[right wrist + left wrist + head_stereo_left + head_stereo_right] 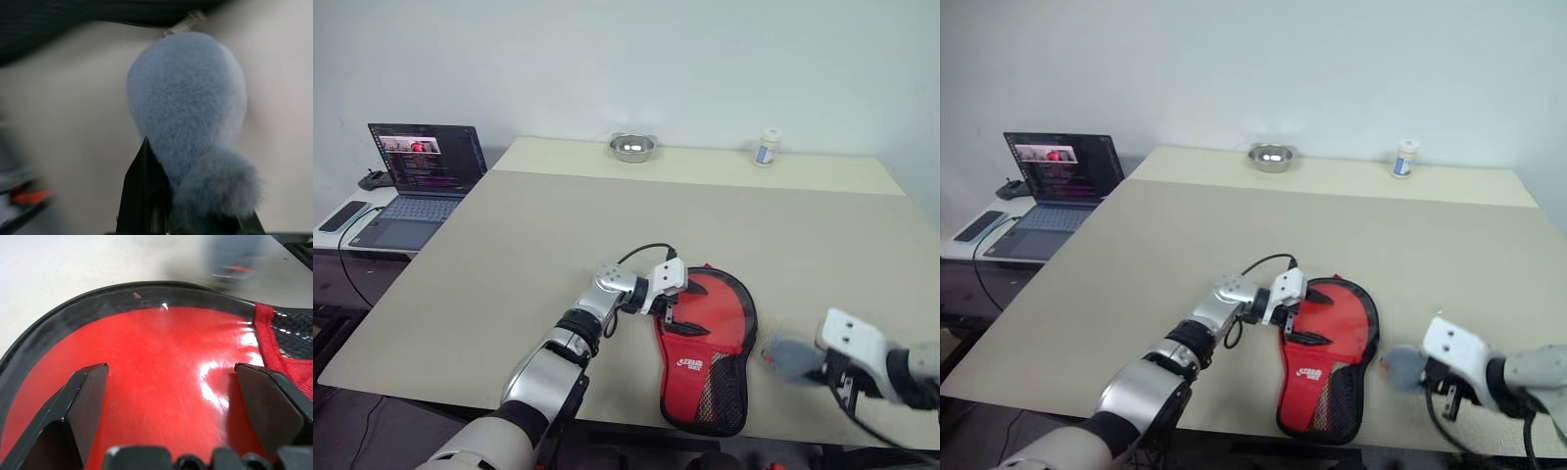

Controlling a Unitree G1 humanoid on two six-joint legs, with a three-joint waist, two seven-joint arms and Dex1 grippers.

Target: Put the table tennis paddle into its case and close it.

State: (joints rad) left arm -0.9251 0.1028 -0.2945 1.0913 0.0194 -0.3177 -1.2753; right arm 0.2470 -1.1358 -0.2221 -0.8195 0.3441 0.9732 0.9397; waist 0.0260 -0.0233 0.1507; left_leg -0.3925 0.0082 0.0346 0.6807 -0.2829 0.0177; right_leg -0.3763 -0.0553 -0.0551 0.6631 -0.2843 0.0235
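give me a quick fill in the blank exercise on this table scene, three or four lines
1. The left gripper hangs over the paddle with its jaws ____.
2. The right gripper is shut on a fluffy ____ pompom.
3. The steel bowl stands at the table's ____ edge.
4. The laptop's lid is ____.

Missing words: open; blue; far; open

One case (705, 357), one paddle (161, 372), one laptop (416, 181), one bowl (631, 148), one bottle (766, 147), one fluffy charm (190, 112).
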